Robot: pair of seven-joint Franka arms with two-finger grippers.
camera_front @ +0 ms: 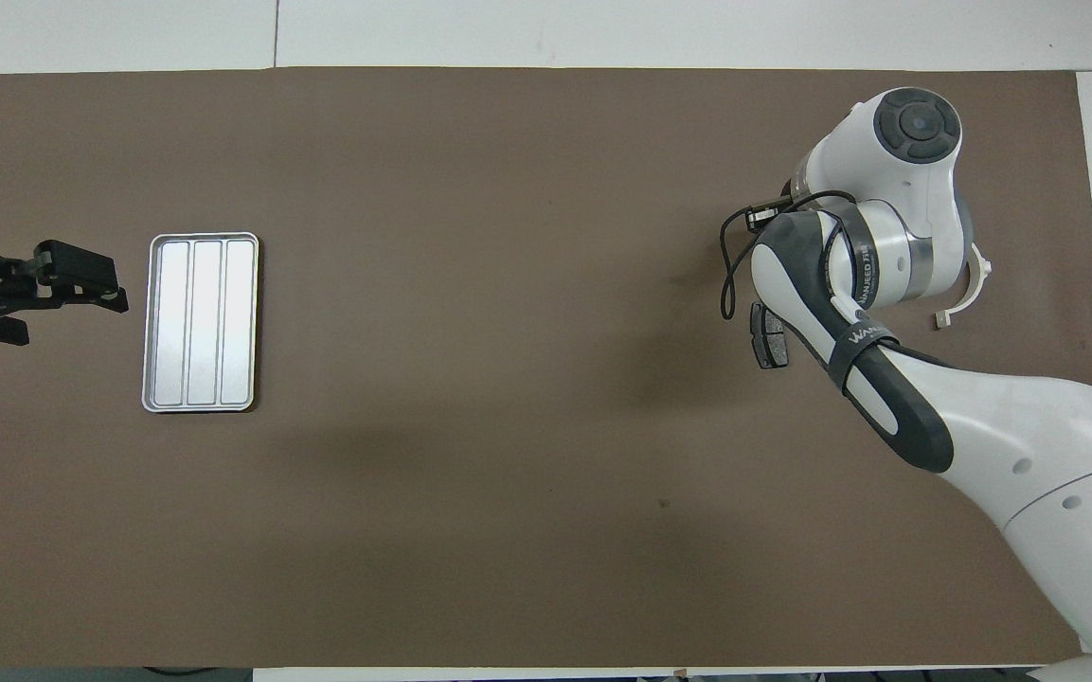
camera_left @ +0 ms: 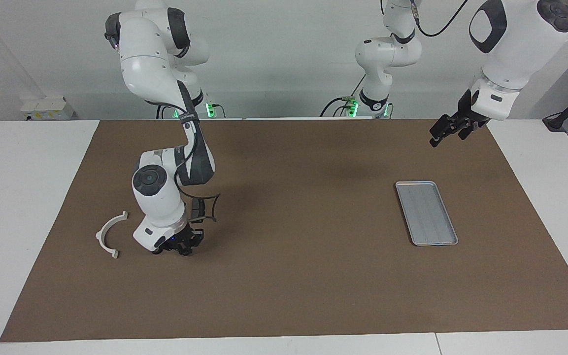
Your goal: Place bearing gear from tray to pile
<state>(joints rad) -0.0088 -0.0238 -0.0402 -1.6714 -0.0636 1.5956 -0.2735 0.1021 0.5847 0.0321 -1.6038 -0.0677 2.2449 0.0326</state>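
Overhead view gives us the tray (camera_front: 202, 323) at the left of the frame, its ridged floor bare, lying on the brown mat (camera_front: 470, 493) that covers most of the table (camera_front: 602, 28). The left gripper (camera_front: 81, 284) hangs just beside the tray's outer long rim, near the mat's left edge, and waits; its jaws stand open.

At the right of that frame the right arm (camera_front: 849, 275) covers most of the pile. We see only one dark brake pad (camera_front: 769, 341) peeking out at the arm's lower left and the ends of the white bracket (camera_front: 967, 294) curving out at its right, close to the mat's right edge.

The facing view shows what the arm hides from above: the right gripper (camera_left: 178, 246) is low over the mat at lower left of the frame, just beside the bracket (camera_left: 109, 234). Its jaws are too dark against the mat for us to read, and we cannot see whether they hold the bearing gear, which shows in neither view. Here one brake pad shows beside the arm's wrist, the other is hidden.

Between pile and tray (camera_left: 426, 213) the mat lies open across the whole middle of both frames, with wide bare margins toward the bottom edge of the facing view.
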